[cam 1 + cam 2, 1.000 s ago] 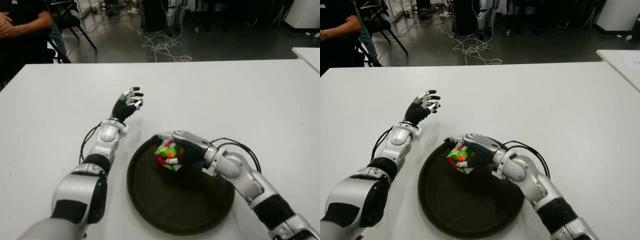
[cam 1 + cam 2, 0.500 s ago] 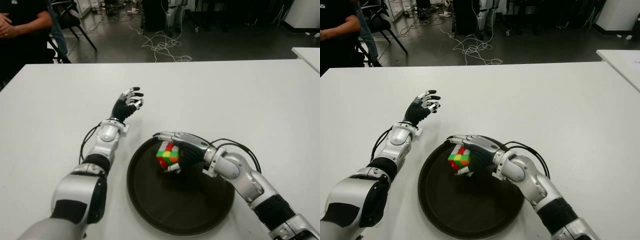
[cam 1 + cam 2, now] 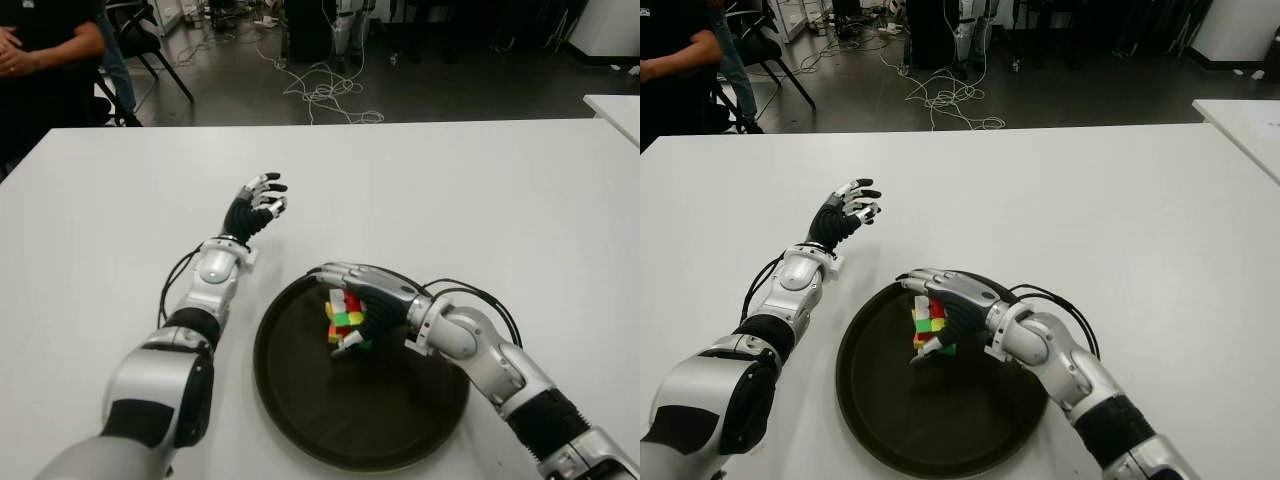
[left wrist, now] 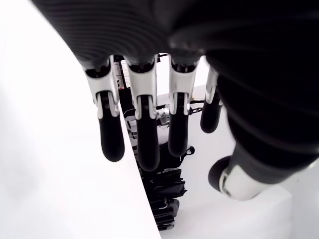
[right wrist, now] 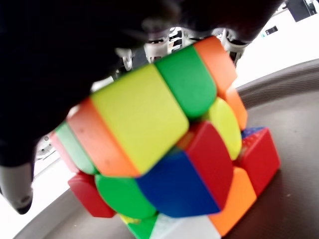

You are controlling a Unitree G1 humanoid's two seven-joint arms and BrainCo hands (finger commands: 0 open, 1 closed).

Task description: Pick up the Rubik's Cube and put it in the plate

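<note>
The Rubik's Cube (image 3: 345, 318) stands tilted on the dark round plate (image 3: 300, 420), in its far part. My right hand (image 3: 332, 305) arches over the cube with its fingers stretched out and loosened, and the thumb tip lies low by the cube's near side. The right wrist view shows the cube (image 5: 164, 144) close under the palm, its lower corner on the plate's dark surface. My left hand (image 3: 258, 205) shows above the white table (image 3: 450, 190), left of and beyond the plate, with relaxed fingers (image 4: 144, 129) that hold nothing.
A person (image 3: 45, 50) stands past the table's far left corner. A second white table (image 3: 615, 105) shows at the right edge. Chairs and cables lie on the floor behind.
My right hand's fingers have uncurled from the cube. The cube has sunk lower and turned, and now sits on the plate. The left arm has not moved.
</note>
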